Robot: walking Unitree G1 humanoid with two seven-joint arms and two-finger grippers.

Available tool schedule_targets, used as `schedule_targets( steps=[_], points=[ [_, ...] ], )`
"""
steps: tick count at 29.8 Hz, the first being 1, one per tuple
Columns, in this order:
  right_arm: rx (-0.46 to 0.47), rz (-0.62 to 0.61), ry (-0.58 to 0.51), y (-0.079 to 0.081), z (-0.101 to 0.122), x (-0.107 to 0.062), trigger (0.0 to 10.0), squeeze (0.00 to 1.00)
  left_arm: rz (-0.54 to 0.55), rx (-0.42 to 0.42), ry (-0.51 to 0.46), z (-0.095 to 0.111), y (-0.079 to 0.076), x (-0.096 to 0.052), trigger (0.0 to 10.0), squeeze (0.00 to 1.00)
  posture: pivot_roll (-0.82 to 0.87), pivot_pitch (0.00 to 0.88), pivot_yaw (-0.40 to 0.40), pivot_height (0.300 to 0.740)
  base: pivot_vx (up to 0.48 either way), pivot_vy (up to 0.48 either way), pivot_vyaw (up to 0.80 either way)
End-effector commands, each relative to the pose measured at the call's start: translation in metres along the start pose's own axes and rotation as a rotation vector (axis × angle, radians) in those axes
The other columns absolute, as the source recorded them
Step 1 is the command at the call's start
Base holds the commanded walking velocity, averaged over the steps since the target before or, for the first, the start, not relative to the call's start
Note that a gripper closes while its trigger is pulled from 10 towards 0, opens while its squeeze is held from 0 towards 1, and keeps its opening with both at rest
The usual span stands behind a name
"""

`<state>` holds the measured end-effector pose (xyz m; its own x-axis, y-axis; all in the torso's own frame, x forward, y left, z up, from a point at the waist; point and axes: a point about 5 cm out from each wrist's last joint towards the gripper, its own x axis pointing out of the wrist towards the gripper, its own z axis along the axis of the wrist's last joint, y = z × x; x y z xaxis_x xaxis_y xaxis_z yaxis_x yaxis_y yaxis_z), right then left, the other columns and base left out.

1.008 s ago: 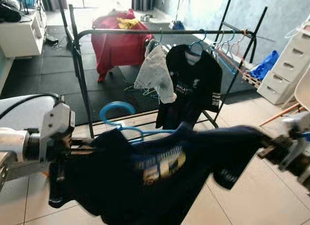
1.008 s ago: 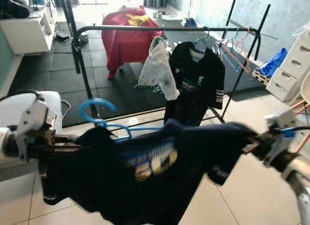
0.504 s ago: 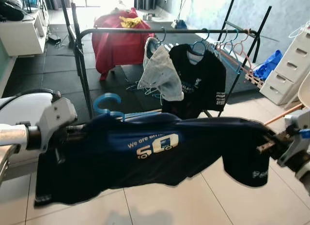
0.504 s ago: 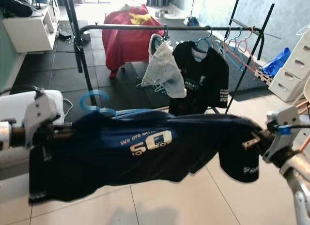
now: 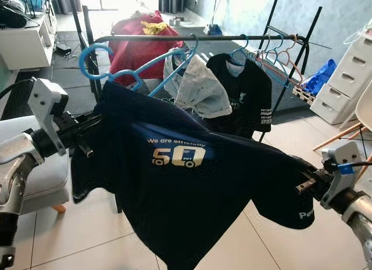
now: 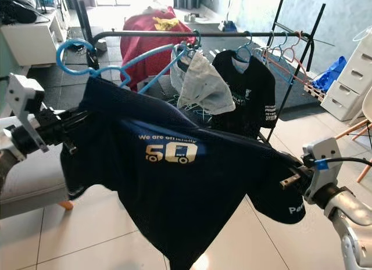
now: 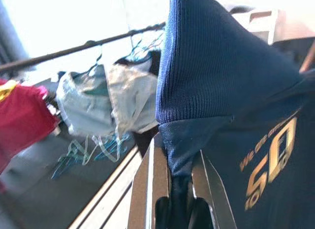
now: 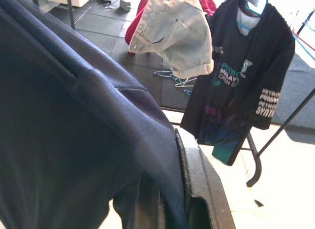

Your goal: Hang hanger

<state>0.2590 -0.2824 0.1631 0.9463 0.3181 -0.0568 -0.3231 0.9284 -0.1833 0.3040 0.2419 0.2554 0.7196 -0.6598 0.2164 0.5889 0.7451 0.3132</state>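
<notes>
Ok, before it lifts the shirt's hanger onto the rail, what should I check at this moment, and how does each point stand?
1. Left gripper holds the navy shirt: ok, fingers pinch the cloth.
2. Right gripper holds the other shoulder: ok.
3. Blue hanger is inside the shirt: ok, its hook sticks out of the neck.
4. Hook is over the rail: not ok, it sits in front of it, unhooked.
5. Free rail space left of the grey garment: ok.
6. Hook faces the rail: cannot tell.
</notes>
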Motion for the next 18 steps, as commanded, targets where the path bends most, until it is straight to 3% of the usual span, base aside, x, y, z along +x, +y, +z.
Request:
schedule_targets(
  steps=[1,2,5,6,9,10,11,13,17,18],
  points=[
    [0.004,-0.033,0.026,-0.001,-0.004,-0.001,10.0,0.00,-0.017,-0.008,-0.029,0.002,-0.005,0.002,10.0,0.00,-0.01,0.040,-0.060,0.740,0.000,0.000,0.00],
    [0.035,0.011,0.014,0.004,-0.002,0.000,10.0,1.00,-0.093,0.052,0.059,-0.009,-0.019,0.014,10.0,0.00,-0.01,0.041,-0.063,0.740,0.000,0.000,0.00],
    [0.044,0.083,0.007,0.008,0.001,-0.004,10.0,1.00,-0.140,0.117,0.146,-0.017,-0.023,0.015,10.0,0.00,-0.01,0.042,-0.060,0.740,0.000,0.000,0.00],
    [0.047,0.184,0.011,0.014,0.005,-0.012,10.0,1.00,-0.188,0.205,0.259,-0.025,-0.022,0.012,10.0,0.00,-0.02,0.046,-0.058,0.740,0.000,0.000,0.00],
    [0.059,0.265,0.023,0.020,0.007,-0.019,10.0,1.00,-0.223,0.264,0.345,-0.031,-0.020,0.008,10.0,0.00,-0.02,0.046,-0.057,0.740,0.000,0.000,0.00],
    [0.052,0.346,0.060,0.027,0.006,-0.027,10.0,1.00,-0.253,0.331,0.446,-0.037,-0.017,0.002,10.0,0.00,-0.02,0.044,-0.056,0.740,0.000,0.000,0.00],
    [0.052,0.346,0.060,0.027,0.006,-0.027,10.0,1.00,-0.253,0.331,0.446,-0.037,-0.017,0.002,10.0,0.00,-0.02,0.044,-0.056,0.740,0.000,0.000,0.00],
    [0.051,0.434,0.096,0.038,0.006,-0.035,10.0,1.00,-0.290,0.403,0.568,-0.041,-0.011,-0.006,10.0,0.00,-0.02,0.047,-0.054,0.740,0.000,0.000,0.00],
    [0.029,0.422,0.000,0.037,0.026,-0.031,10.0,1.00,-0.379,0.465,0.678,-0.041,-0.012,-0.011,10.0,0.00,-0.02,0.049,-0.048,0.740,0.000,0.000,0.00],
    [0.004,0.397,-0.028,0.033,0.033,-0.028,10.0,1.00,-0.411,0.454,0.657,-0.037,-0.016,-0.009,10.0,0.00,-0.02,0.048,-0.049,0.740,0.000,0.000,0.00]
  ],
)
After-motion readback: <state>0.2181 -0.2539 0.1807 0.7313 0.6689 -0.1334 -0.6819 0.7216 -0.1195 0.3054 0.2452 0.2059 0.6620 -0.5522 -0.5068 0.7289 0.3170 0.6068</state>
